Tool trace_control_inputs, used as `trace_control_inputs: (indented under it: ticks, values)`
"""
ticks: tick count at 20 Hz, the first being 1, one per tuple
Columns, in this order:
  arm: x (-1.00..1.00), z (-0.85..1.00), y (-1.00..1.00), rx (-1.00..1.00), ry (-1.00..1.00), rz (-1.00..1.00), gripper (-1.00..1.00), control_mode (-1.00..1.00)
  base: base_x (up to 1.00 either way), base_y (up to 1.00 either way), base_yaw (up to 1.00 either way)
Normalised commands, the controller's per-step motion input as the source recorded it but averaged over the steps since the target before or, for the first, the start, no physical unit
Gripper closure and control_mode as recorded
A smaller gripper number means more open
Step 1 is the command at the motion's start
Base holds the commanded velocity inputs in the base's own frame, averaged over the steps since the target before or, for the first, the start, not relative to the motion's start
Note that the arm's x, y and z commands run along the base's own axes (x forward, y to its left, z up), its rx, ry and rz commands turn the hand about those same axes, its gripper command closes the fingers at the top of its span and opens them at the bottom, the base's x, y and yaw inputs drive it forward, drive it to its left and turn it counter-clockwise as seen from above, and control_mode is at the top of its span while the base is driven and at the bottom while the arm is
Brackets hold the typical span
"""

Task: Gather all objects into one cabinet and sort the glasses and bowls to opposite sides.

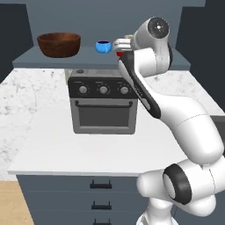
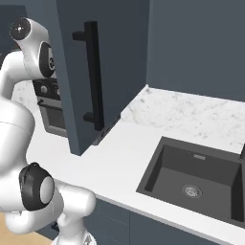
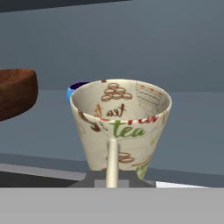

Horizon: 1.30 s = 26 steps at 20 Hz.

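The end effector point(image 1: 119, 45) is closed on the pale beige tumbler point(image 3: 120, 127), the cup printed with tea lettering, and carries it at the level of the open cabinet shelf point(image 1: 52, 60). From the hand view the tumbler stands upright, its mouth tipped slightly toward the camera, with a thin pale strip running down its front that looks like a finger or a handle; I cannot tell which. The brown bowl point(image 1: 58, 44) sits at the left of the shelf and the little blue bowl point(image 1: 103, 46) stands toward the middle, partly hidden behind the tumbler's rim in the hand view. A bit of red, probably the mug point(image 1: 120, 53), shows just beneath the wrist. The cabinet door point(image 2: 95, 72) with its long black handle hangs open over the table point(image 1: 66, 149), beside the toaster oven point(image 1: 103, 105).

The brown bowl is already on the left and the blue one toward the middle, so the tumbler belongs on the shelf to the right of the blue bowl. To do this well, I would keep the cup upright, slide it right and inward past the shelf's front edge, lower until its base rests flat, and only then release. The risks are clipping the blue bowl or red mug nearby, or letting go with the base overhanging the edge.
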Motion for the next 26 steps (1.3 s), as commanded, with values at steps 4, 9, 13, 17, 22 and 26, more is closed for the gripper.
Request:
trace_control_inputs:
  ticks: [4, 9, 13, 17, 22, 26]
  values:
    - [0.00, 0.00, 0.00, 0.00, 0.00, 0.00, 1.00, 1.00, 0.00, 0.02, 0.14]
    - [0.00, 0.00, 0.00, 0.00, 0.00, 0.00, 1.00, 1.00, 0.00, 0.00, 0.14]
    - [0.03, -0.04, 0.00, 0.00, -0.03, 0.06, 1.00, -1.00, 0.00, 0.00, 0.06]
    - [0.17, -0.03, 0.05, 0.00, -0.06, 0.10, 1.00, -1.00, 0.00, 0.00, 0.00]
    - [0.26, 0.00, 0.11, -0.02, -0.09, 0.06, 1.00, -1.00, 0.00, 0.00, 0.00]
    - [0.28, 0.00, 0.09, -0.03, -0.07, 0.04, 1.00, -1.00, 0.00, 0.00, 0.00]
